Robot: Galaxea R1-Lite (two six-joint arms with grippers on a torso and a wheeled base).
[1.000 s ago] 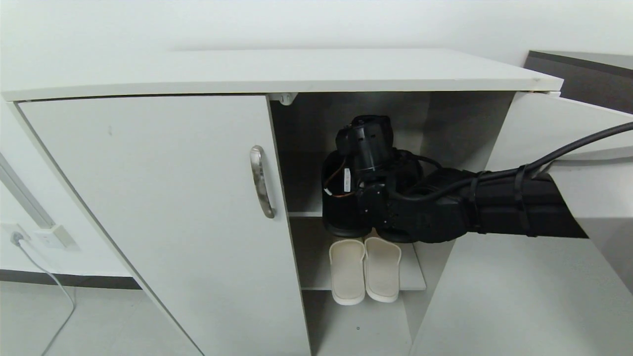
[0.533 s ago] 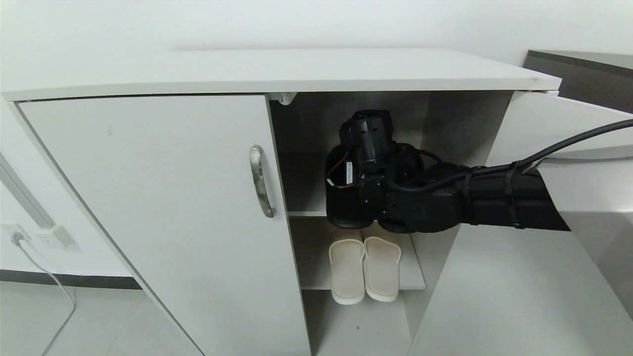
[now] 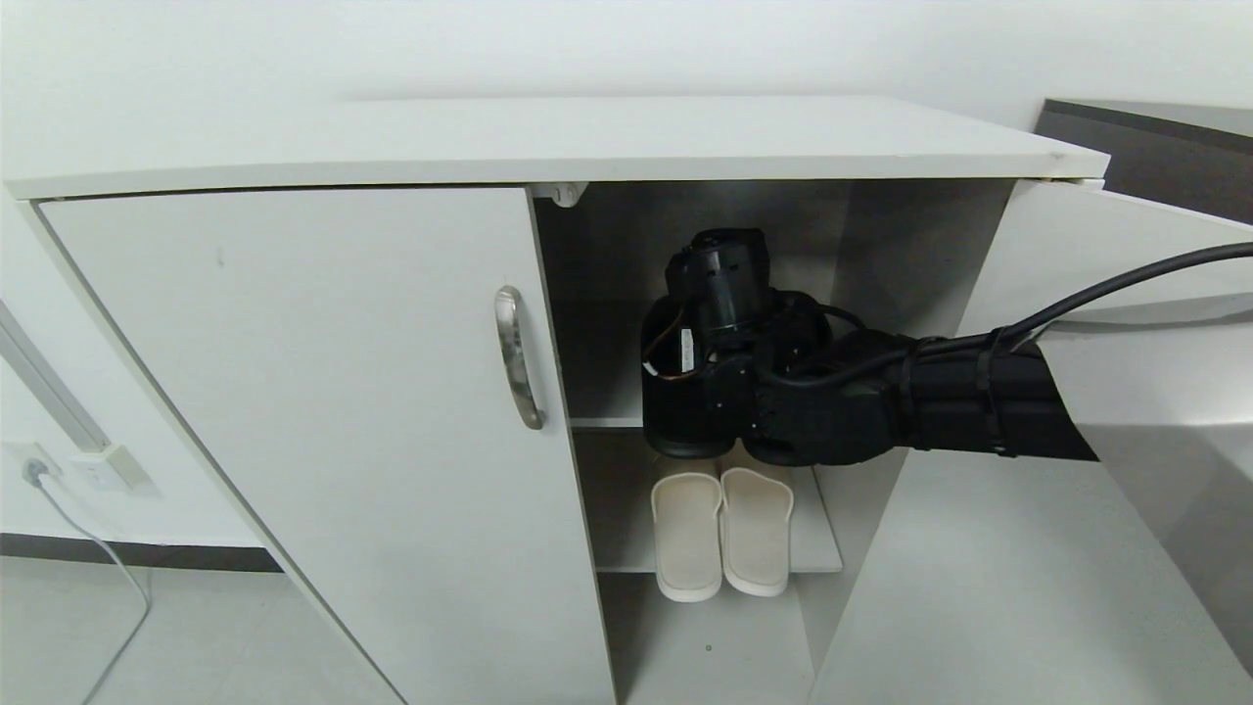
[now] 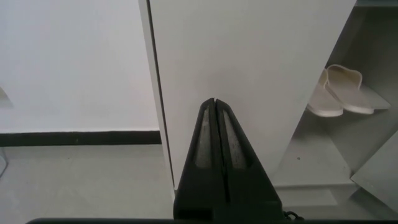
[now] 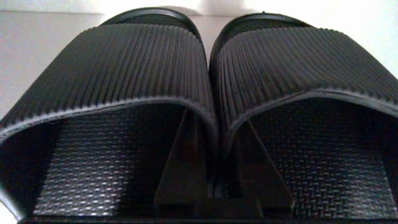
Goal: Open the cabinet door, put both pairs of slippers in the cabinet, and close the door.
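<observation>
Right gripper [image 5: 214, 143] jaws clamped on black ribbed slippers [image 5: 124, 81]; left gripper [image 4: 214, 109] jaws together.

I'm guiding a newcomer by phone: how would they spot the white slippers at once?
Find the white cabinet, right door open. On its lower shelf lie the white slippers, side by side. The only other pair, black slippers, is higher up in the right hand.

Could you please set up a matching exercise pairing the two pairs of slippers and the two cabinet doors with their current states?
Things:
1. white slippers
2. black slippers
3. left cabinet door
4. right cabinet door

States:
A. swung open
B. held by the right gripper
C. closed
D. lying on the lower shelf

Pairs: 1-D, 2-B, 3-C, 4-A
</observation>
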